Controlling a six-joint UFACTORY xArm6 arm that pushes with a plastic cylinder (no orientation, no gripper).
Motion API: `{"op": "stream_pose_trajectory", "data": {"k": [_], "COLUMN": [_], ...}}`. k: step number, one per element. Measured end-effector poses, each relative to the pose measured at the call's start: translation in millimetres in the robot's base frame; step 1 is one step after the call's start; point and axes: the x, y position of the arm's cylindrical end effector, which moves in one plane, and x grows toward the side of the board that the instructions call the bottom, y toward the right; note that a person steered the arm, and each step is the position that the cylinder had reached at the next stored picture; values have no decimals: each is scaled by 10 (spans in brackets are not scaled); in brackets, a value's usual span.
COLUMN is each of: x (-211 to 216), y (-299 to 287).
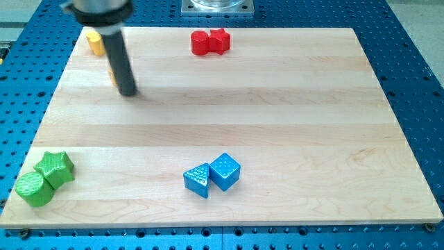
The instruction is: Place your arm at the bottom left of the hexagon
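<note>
At the view's far left, near the bottom corner of the table (222,104), a green cylinder (33,189) and a green star-shaped block (55,168) lie touching each other, well apart from my work. Further up on that side, close to the top edge, is a yellow block (94,43), which I judge to be the hexagon, though my rod may hide a little of it and its shape is hard to make out; a sliver of another yellowish piece may sit behind the rod, but I cannot tell. My tip (127,92) rests on the wood below that yellow block and to its right, near but apart from it. I carry no pincer, only this rod, so nothing is grasped. By my judgement I have come near but stand on the wrong side: I must yet get round to the block's lower left. Toward the middle, a blue triangular block (198,180) touches a blue cube (225,171) low down, and a red cylinder (200,42) touches a red star-shaped block (220,40) at the top.
</note>
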Motion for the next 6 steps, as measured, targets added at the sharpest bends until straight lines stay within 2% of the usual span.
{"op": "stream_pose_trajectory", "data": {"k": [1,3,6], "x": [-320,-38,-32], "y": [-434,-478,-480]}}
